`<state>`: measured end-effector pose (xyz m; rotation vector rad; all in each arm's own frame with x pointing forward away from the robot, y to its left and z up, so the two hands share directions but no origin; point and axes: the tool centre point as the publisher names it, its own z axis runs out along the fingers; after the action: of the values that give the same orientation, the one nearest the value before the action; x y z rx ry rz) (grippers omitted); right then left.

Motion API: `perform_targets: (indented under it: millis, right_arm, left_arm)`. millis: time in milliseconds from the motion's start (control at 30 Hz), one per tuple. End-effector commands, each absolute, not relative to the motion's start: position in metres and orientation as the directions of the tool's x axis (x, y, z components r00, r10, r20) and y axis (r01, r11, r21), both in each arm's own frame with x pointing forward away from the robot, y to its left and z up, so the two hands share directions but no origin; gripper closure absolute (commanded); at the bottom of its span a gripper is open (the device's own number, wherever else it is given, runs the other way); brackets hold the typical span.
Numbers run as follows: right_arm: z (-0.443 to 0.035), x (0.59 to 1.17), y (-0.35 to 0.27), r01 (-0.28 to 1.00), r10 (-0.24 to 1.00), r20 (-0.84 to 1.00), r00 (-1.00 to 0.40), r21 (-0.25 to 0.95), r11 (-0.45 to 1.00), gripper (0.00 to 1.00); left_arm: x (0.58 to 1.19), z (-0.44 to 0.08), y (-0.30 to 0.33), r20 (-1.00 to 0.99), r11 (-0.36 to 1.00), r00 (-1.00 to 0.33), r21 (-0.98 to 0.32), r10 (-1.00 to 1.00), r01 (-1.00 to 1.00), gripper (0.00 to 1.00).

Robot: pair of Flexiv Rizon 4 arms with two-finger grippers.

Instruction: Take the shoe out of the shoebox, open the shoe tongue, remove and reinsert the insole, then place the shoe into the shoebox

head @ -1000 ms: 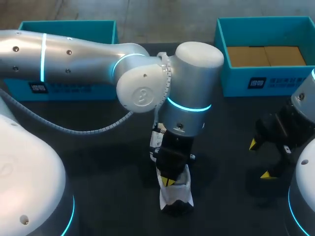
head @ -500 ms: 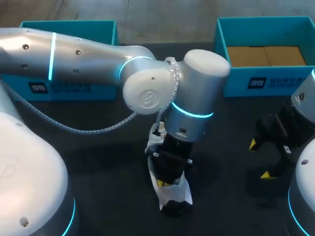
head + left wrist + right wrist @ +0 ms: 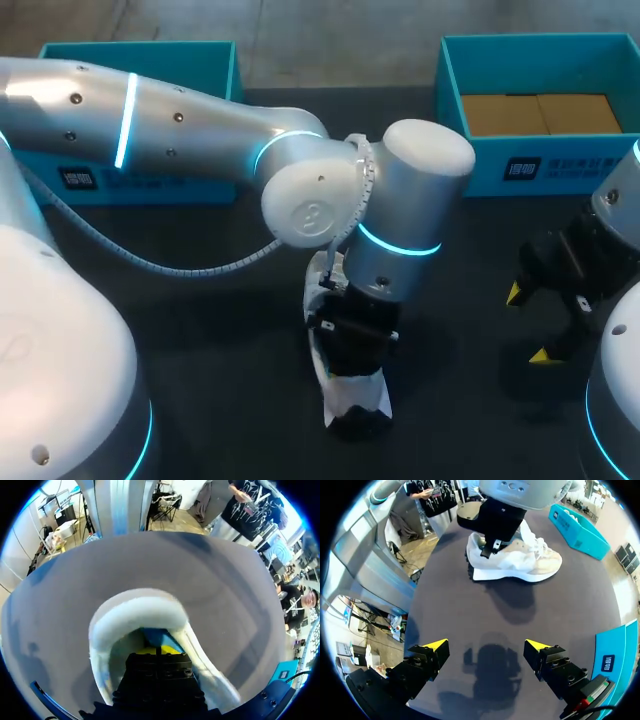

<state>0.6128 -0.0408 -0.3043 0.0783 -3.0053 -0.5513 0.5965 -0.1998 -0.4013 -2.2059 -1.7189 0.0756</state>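
Note:
A white shoe (image 3: 357,397) lies on the dark table near the front middle, also shown ahead of my right gripper in the right wrist view (image 3: 530,562). My left gripper (image 3: 347,370) comes down at a tilt into the shoe's heel opening. In the left wrist view its yellow tips (image 3: 157,651) are shut together inside the padded collar (image 3: 135,612), right at a blue insole (image 3: 161,637). Whether they pinch the insole is hidden. My right gripper (image 3: 528,324) hovers open over bare table at the right, its fingers (image 3: 435,646) wide apart with nothing between them.
A teal shoebox (image 3: 540,165) with brown cardboard inside stands at the back right. A second teal box (image 3: 150,180) stands at the back left, partly behind my left arm. Bare table lies between the shoe and my right gripper.
My left arm's wrist has shifted a little right and lower over the shoe, and the yellow tip seen earlier is now sunk out of sight. The right arm has not moved.

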Motion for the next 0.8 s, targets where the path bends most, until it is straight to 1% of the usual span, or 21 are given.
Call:
perform_targets:
  millis: [33,233,433,600,800]
  right_arm:
    - [-0.305,0.612,-0.04,-0.034,-0.064,0.073,-0.995,0.354,0.935,0.0]
    - [-0.305,0.612,-0.04,-0.034,-0.064,0.073,-0.995,0.354,0.935,0.0]
    - [-0.305,0.612,-0.04,-0.034,-0.064,0.073,-0.995,0.354,0.935,0.0]
    - [-0.305,0.612,-0.04,-0.034,-0.064,0.073,-0.995,0.354,0.935,0.0]
    - [-0.305,0.612,-0.04,-0.034,-0.064,0.073,-0.995,0.354,0.935,0.0]
  left_arm:
    - [0.587,-0.406,-0.19,0.096,-0.205,0.232,-0.233,0.968,0.951,1.0]
    - [0.593,-0.407,-0.193,-0.011,-0.167,0.168,-0.201,0.986,0.965,1.0]
    - [0.604,-0.383,-0.195,-0.078,-0.142,0.131,-0.154,0.988,0.978,1.0]
    - [0.616,-0.36,-0.204,-0.043,-0.131,0.128,-0.093,0.991,0.987,1.0]
    - [0.632,-0.354,-0.218,0.066,-0.134,0.14,-0.09,0.988,0.987,1.0]
